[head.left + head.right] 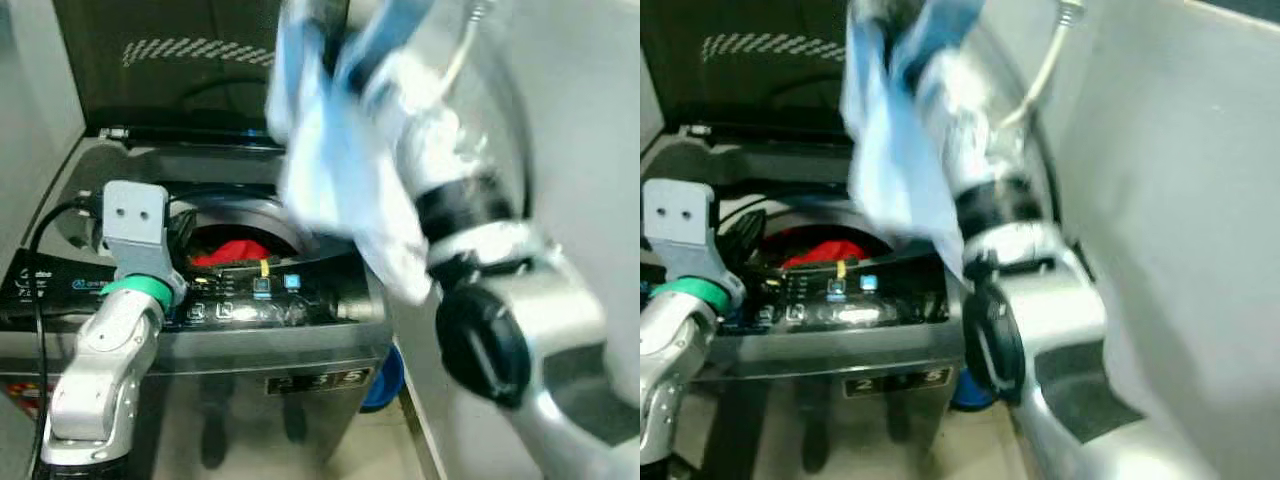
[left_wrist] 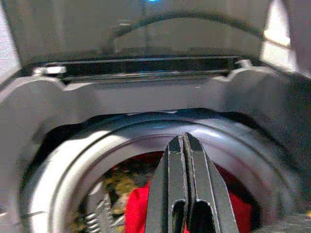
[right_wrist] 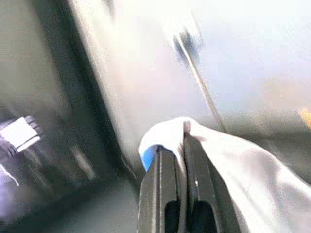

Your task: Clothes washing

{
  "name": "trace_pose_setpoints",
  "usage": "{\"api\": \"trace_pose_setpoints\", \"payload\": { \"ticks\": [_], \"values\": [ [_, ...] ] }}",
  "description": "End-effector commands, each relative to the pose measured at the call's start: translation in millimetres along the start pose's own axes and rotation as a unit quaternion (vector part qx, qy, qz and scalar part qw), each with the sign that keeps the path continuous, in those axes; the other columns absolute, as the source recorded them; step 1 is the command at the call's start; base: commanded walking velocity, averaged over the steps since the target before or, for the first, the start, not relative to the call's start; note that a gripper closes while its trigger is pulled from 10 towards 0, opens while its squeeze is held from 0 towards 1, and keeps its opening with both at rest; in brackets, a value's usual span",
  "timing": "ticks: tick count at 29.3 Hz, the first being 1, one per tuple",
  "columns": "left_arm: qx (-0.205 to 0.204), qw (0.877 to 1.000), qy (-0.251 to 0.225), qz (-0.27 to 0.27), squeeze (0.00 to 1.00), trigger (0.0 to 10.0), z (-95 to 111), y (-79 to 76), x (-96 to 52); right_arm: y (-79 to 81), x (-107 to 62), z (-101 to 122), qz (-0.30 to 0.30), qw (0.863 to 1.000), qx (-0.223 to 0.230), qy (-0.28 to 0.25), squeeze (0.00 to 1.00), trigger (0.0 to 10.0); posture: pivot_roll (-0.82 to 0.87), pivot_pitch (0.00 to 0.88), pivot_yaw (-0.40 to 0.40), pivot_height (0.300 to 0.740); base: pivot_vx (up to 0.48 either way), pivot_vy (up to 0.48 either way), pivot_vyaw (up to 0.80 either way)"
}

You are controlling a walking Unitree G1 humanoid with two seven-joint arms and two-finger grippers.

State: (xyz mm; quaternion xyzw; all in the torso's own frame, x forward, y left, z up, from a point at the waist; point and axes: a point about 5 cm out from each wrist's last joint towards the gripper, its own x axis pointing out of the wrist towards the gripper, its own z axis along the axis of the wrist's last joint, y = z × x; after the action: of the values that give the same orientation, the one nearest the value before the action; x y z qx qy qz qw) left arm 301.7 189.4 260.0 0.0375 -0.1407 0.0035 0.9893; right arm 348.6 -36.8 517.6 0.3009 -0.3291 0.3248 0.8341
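Washing machine [image 1: 300, 330], top-loading, grey, stands directly ahead with its dark lid [image 1: 170, 60] raised upright at the back. Drum opening [image 2: 146, 141] exposed; a red garment [image 1: 232, 252] lies inside, visible past the front rim, with some darker mixed fabric beside it in the left wrist view. Control panel [image 1: 250, 300] along the front edge shows lit blue indicators. Right gripper [image 3: 183, 141] is raised high above the machine's right rear side, fingers clenched on a fold of a pale blue-and-white cloth [image 1: 330, 170]; the cloth hangs down from the pinch and drapes over the right forearm, its lower edge near the drum's right rim but whether it touches cannot be told, as this area is motion-blurred. Left gripper [image 2: 183, 145] is held over the front of the drum opening, pointing toward the lid hinge, its two black fingers pressed together with nothing between them, above the red garment. A blue object [image 1: 385, 380] sits low on the floor by the machine's right front corner; a pale wall [image 1: 1200, 200] runs along the right.
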Motion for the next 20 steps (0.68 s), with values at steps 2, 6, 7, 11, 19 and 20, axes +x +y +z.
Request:
{"api": "trace_pose_setpoints", "payload": {
  "ticks": [2, 6, 7, 11, 19, 20],
  "values": [
    [0.007, 1.000, 0.003, 0.006, 0.00, 10.0, -1, 1.3, -2.8, -12.7, -1.3, 14, -0.030, 0.997, 0.054, -0.044, 0.00, 10.0, 0.05, 0.046, -0.060, 0.740, 0.000, 0.000, 0.00],
    [0.010, 1.000, 0.004, 0.011, 0.00, 10.0, -2, 5.3, -4.9, -36.5, -12.9, -10, -0.073, 0.997, 0.000, 0.013, 0.00, 10.0, 0.05, 0.044, -0.057, 0.740, 0.000, 0.000, 0.00],
    [0.010, 1.000, 0.005, 0.008, 0.00, 10.0, -3, 4.0, -4.2, -51.3, -27.1, -43, -0.088, 0.992, -0.040, 0.080, 0.00, 10.0, 0.05, 0.044, -0.054, 0.740, 0.000, 0.000, 0.00],
    [0.012, 1.000, 0.006, -0.001, 0.00, 10.0, -3, -0.1, -2.4, -67.5, -65.2, -118, -0.058, 0.951, -0.149, 0.264, 0.00, 10.0, 0.05, 0.043, -0.045, 0.740, 0.000, 0.000, 0.00],
    [0.013, 1.000, 0.006, -0.016, 0.00, 10.0, -3, -2.6, -1.0, -84.0, -117.8, -179, -0.026, 0.884, -0.256, 0.391, 0.00, 10.0, 0.05, 0.043, -0.040, 0.740, 0.000, 0.000, 0.00],
    [0.012, 1.000, 0.006, -0.022, 0.00, 10.0, -3, -3.9, -1.4, -86.0, -121.2, -181, -0.030, 0.881, -0.261, 0.394, 0.00, 10.0, 0.05, 0.043, -0.040, 0.740, 0.000, 0.000, 0.00]
  ]
}}
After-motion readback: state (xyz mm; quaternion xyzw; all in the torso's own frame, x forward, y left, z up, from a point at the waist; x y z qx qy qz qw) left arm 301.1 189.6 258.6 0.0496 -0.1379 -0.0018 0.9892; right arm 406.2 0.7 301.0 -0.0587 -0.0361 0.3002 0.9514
